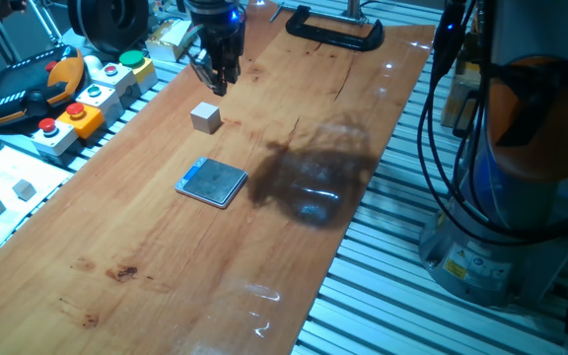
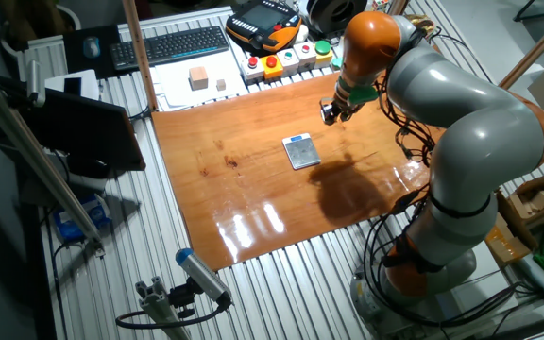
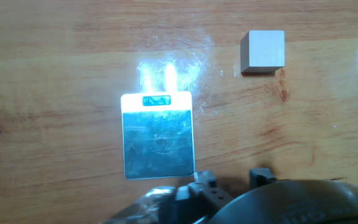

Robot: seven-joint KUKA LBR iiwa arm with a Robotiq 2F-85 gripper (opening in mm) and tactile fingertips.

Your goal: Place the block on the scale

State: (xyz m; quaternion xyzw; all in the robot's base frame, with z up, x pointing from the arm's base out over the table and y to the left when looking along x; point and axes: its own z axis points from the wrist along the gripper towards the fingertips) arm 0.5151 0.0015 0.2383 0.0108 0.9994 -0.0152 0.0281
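From the hand view, nearest me lies the scale [image 3: 158,135] on the surface [image 3: 55,74]; the block [image 3: 263,51] sits beyond at one o'clock, well apart. Looks light, rigid, flat-sided: I'd pinch opposite faces. My pincer [image 1: 216,77] hovers empty; it is about half open; whether it is moving, I cannot tell.

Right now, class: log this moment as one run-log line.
claw: above table, holding nothing | block: on table, apart from scale | scale: bare

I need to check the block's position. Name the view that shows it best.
The hand view: the block is large, sharp and unobstructed. One fixed view shows it small below the claw; in the other, I cannot find it.
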